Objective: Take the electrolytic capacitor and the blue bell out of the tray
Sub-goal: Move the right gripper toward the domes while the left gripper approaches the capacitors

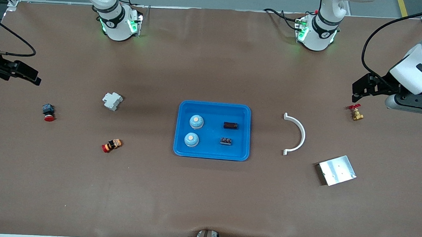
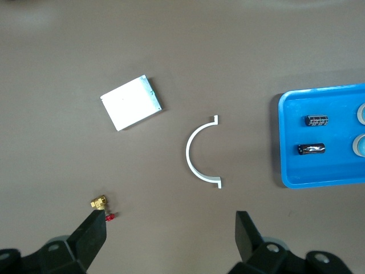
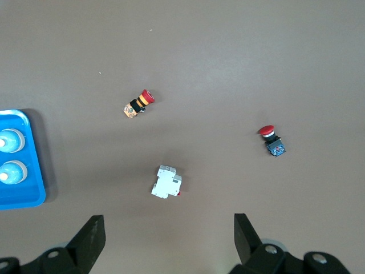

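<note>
A blue tray (image 1: pixel 211 153) lies mid-table. In it are two light-blue bells (image 1: pixel 196 121) (image 1: pixel 191 139) toward the right arm's end, and two dark capacitors (image 1: pixel 230 125) (image 1: pixel 225 141) toward the left arm's end. The left wrist view shows the tray (image 2: pixel 296 171) and both capacitors (image 2: pixel 311 149) (image 2: pixel 316 120). The right wrist view shows the tray's end (image 3: pixel 25 200) and both bells (image 3: pixel 10 141) (image 3: pixel 11 171). My left gripper (image 1: pixel 359 89) (image 2: pixel 169 228) is open and empty over the table's left-arm end. My right gripper (image 1: pixel 30 76) (image 3: pixel 169 228) is open and empty over the right-arm end.
A brass valve with a red handle (image 1: pixel 356 113), a white curved piece (image 1: pixel 297 122) and a metal plate (image 1: pixel 336 170) lie toward the left arm's end. A white breaker (image 1: pixel 112 100) and two red push buttons (image 1: pixel 48 112) (image 1: pixel 111 145) lie toward the right arm's end.
</note>
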You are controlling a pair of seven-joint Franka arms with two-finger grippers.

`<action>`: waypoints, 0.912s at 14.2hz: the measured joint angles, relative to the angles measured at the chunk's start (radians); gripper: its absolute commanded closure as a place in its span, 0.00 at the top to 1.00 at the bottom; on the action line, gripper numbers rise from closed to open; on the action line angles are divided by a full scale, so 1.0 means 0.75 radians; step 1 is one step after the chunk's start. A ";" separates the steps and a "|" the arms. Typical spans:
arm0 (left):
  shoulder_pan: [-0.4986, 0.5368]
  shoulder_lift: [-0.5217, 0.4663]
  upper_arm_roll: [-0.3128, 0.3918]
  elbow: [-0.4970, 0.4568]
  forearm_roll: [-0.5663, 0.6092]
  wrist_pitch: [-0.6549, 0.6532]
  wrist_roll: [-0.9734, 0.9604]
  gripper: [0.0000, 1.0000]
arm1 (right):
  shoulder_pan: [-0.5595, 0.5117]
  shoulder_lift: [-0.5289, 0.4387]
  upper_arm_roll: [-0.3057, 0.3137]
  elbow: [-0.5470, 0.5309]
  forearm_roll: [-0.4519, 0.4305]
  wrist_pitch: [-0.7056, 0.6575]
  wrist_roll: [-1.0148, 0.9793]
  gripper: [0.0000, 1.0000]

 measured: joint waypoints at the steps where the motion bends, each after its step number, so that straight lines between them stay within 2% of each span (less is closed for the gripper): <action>1: 0.000 0.000 0.000 0.000 0.000 0.000 0.000 1.00 | 0.000 0.000 -0.002 0.000 0.000 0.000 0.000 1.00; 13: 0.000 0.000 -0.023 -0.003 0.000 -0.001 0.000 1.00 | 0.026 0.000 -0.004 -0.007 0.007 -0.024 -0.001 1.00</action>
